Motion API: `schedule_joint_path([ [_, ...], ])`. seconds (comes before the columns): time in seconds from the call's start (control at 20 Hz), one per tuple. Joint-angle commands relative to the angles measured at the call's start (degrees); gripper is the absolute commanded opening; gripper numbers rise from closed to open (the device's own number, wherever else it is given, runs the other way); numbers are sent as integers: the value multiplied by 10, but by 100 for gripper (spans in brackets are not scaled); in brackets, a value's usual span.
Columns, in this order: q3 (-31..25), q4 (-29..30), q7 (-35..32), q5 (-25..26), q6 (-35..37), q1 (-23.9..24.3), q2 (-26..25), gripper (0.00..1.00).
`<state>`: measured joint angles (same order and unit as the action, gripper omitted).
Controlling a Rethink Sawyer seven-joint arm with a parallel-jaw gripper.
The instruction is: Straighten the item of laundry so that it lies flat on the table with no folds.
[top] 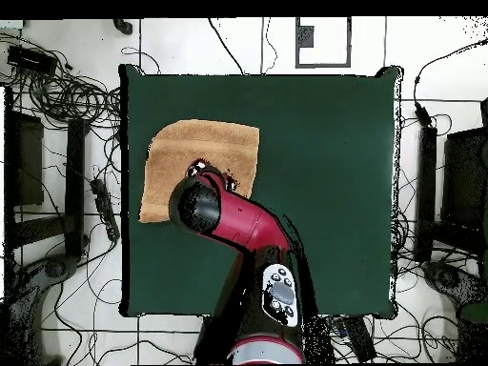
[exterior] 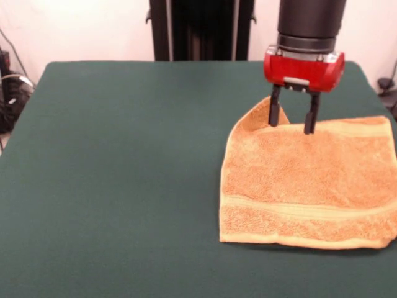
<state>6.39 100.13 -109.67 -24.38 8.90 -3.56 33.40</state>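
1. Front view: the left half of the dark green counter [exterior: 111,174] is bare cloth.
2. Right of centre lies the orange-tan towel [exterior: 307,186], mostly spread out, its right edge reaching the picture's right border.
3. A woven band crosses the towel near its front edge, another near its far edge.
4. The towel's far left corner [exterior: 257,115] is curled up off the counter.
5. The red and black arm [exterior: 307,37] comes down over that far edge.
6. The pincer [exterior: 291,118] has two dark fingers set apart, empty, tips at the towel's far edge beside the raised corner.
7. From overhead, the towel [top: 205,148] sits towards one counter corner, partly under the arm.
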Motion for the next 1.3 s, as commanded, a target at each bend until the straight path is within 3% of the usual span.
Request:
schedule_joint_path([
  [0.05,-70,11,-46,26,53,18,-11,100],
  [0.35,-87,-12,-39,56,-3,57,-63,100],
  [0.65,-114,-28,-19,92,-4,97,-93,100],
  [1.3,-87,63,-86,121,-6,76,-43,100],
])
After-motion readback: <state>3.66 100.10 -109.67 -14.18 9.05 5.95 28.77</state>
